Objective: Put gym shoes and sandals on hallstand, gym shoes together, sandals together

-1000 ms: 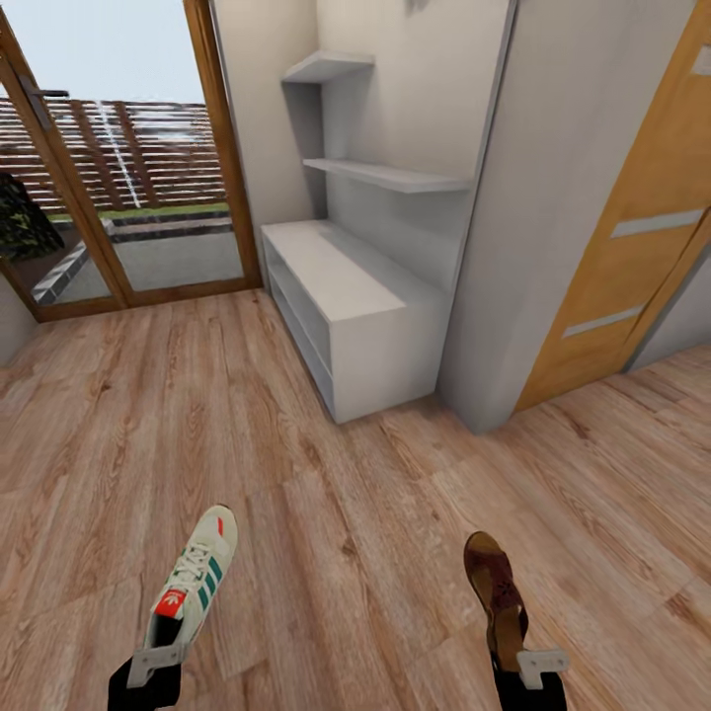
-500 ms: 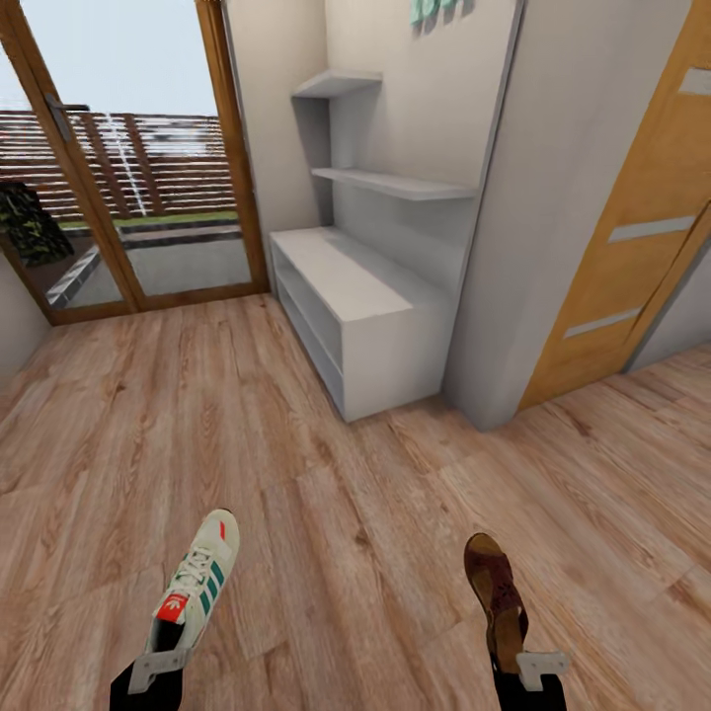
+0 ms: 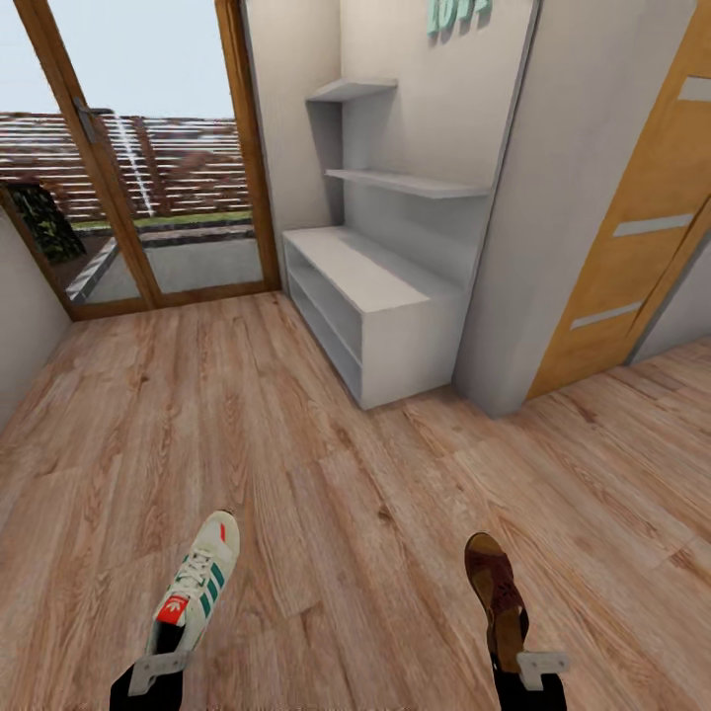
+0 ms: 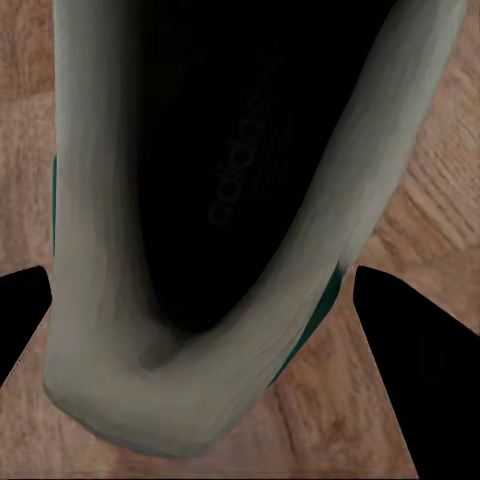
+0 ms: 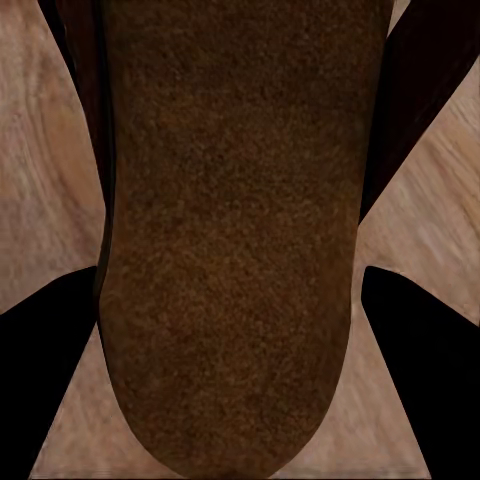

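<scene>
- Inside the gym shoe (image 4: 200, 200), in the left wrist view, the word "adidas" runs in faint dark letters along the black insole.
- On the same gym shoe (image 3: 193, 588) in the head view, the red tongue tab carries a small white mark shaped like a trefoil logo; any lettering on it is too small to read.
- High on the wall above the hallstand (image 3: 380, 296), teal raised letters (image 3: 456, 14) are cut off by the picture's top edge and cannot be read as a word.
- The sandal (image 5: 235, 230) shows no legible marking on its footbed.
</scene>
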Controlling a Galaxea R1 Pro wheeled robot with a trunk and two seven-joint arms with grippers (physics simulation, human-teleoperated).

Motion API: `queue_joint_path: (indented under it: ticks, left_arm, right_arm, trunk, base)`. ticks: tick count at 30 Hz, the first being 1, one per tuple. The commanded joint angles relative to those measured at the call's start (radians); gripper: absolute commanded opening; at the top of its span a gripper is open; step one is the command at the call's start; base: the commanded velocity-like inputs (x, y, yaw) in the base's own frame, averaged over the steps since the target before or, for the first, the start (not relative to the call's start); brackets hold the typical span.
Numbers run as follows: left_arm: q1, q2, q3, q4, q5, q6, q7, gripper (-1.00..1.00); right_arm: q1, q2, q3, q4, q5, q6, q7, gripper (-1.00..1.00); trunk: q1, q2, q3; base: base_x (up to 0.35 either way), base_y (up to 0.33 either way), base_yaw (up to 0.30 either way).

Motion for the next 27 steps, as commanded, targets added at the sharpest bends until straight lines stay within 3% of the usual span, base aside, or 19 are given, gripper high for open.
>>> queue_joint_path:
  ticks: [1,12,27]
  left_arm:
    - [-0.001,-0.001,0.009,0.003,-0.008,-0.004,-0.008,-1.0]
    - [-0.001,-0.001,0.007,0.005,-0.009,-0.004,-0.008,-1.0]
    - [-0.001,-0.001,0.006,0.005,-0.008,-0.004,-0.009,-1.0]
  right_arm:
    - [-0.001,0.0,-0.005,0.001,0.011,-0.003,-0.006,-1.0]
    - [-0.001,0.003,-0.004,0.002,0.012,-0.002,-0.006,-1.0]
    - [-0.001,0.005,-0.004,0.002,0.012,-0.002,-0.006,-1.0]
  trunk:
    - [-0.001,0.0,-0.001]
    - [-0.001,0.0,0.003]
    - [-0.001,0.0,0.025]
  base:
    - [-0.196,0.257,0.0]
    - [-0.088,0.292,0.0]
    - [0.026,0.315,0.0]
